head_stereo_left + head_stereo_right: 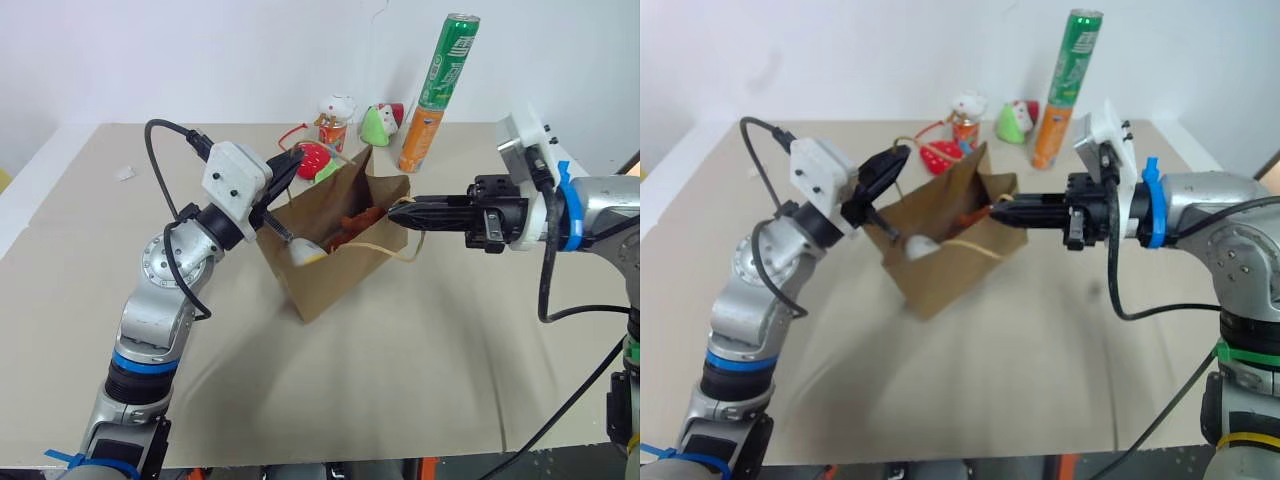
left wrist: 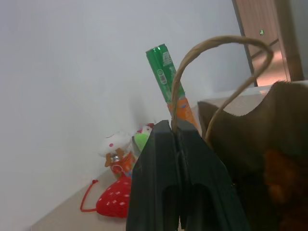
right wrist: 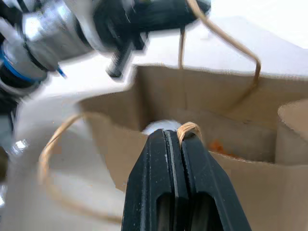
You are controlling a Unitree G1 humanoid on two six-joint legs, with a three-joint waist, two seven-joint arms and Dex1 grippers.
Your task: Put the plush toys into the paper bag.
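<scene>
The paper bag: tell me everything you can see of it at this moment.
The paper bag is plain brown kraft paper with thin tan cord handles, creased and tilted above the tan table. The left gripper is shut on one handle, the right gripper on the other, holding its mouth open between them. Inside show the yellow-and-white egg toy near the front wall and the fuzzy brown toy farther in.

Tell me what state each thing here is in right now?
paper bag: open, held by both handles.
brown plush toy: inside the bag.
egg-shaped plush toy: inside the bag.
left gripper: shut on a cord handle.
right gripper: shut on the other cord handle.
</scene>
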